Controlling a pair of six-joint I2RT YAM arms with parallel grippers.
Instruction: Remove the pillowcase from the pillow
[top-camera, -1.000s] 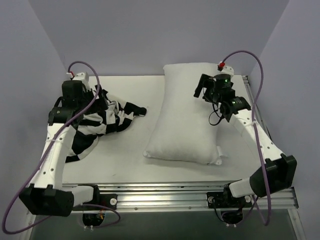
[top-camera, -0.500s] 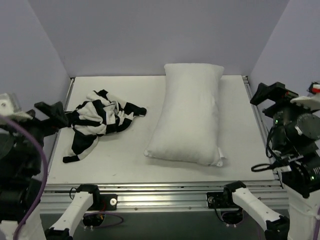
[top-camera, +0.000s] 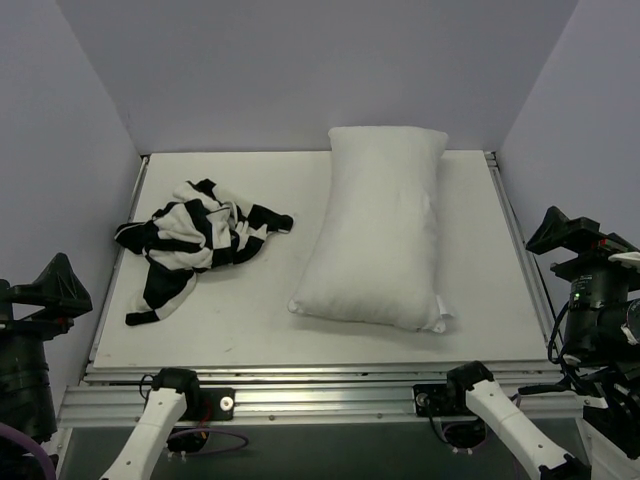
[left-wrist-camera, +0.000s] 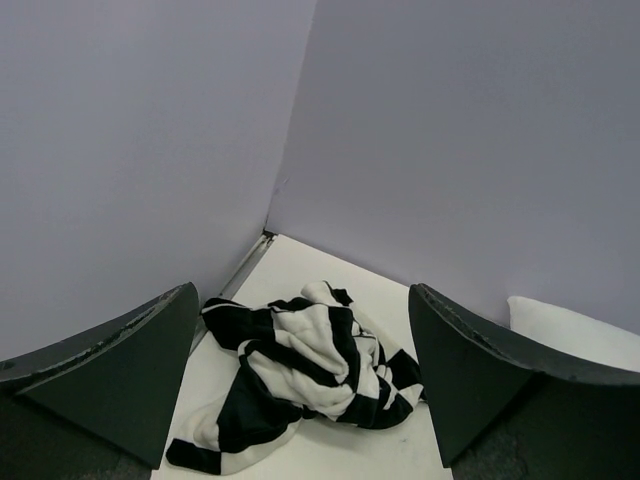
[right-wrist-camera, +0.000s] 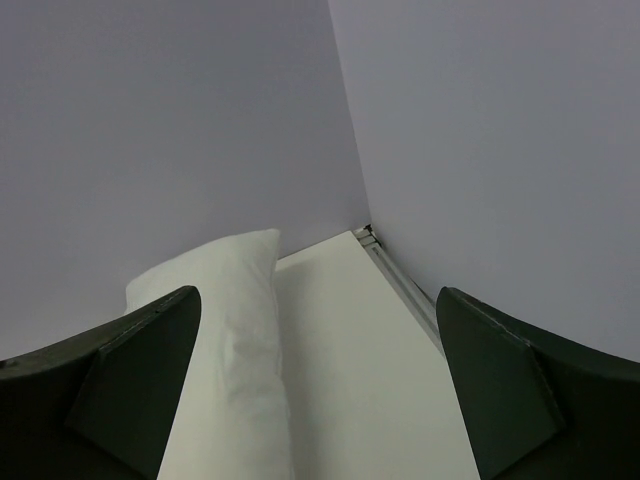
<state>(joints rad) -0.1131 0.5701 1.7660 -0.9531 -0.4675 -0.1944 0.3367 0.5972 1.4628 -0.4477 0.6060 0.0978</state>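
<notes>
The black-and-white checkered pillowcase (top-camera: 195, 240) lies crumpled in a heap on the left of the table, apart from the pillow; it also shows in the left wrist view (left-wrist-camera: 300, 370). The plain white pillow (top-camera: 385, 230) lies bare right of the middle, with a small tag at its near right corner; it also shows in the right wrist view (right-wrist-camera: 225, 330). My left gripper (top-camera: 35, 290) is open and empty, off the table's near left corner (left-wrist-camera: 302, 290). My right gripper (top-camera: 580, 235) is open and empty, beyond the table's right edge (right-wrist-camera: 318, 292).
The white table (top-camera: 300, 320) is closed in by purple walls at the back and both sides. An aluminium rail (top-camera: 320, 385) runs along the front edge. A metal strip (right-wrist-camera: 400, 275) lines the table's right edge.
Both arms have pulled back from the table toward the near corners and risen higher. The pillowcase and the pillow have not moved.
</notes>
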